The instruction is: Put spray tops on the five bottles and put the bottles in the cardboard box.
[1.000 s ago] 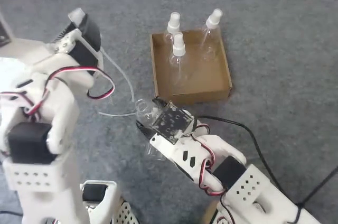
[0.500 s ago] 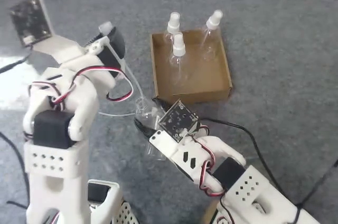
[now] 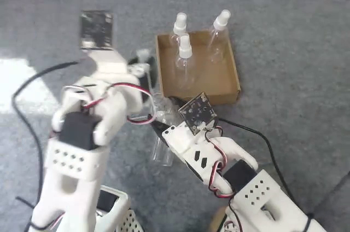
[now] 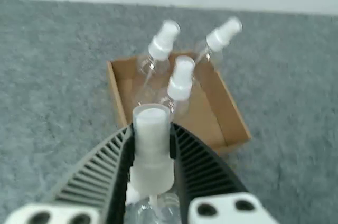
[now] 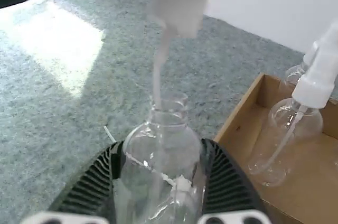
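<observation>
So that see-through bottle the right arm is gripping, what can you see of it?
The bottle is clear plastic with round shoulders and an open threaded neck, no top on yet. The right gripper clamps its body between black ribbed fingers, beside a corner of the cardboard box. The thin tube of a white spray top above runs down into its neck.

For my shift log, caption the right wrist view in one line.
Right gripper holds an open bottle while a spray top's tube hangs into its neck, cardboard box alongside.
</observation>
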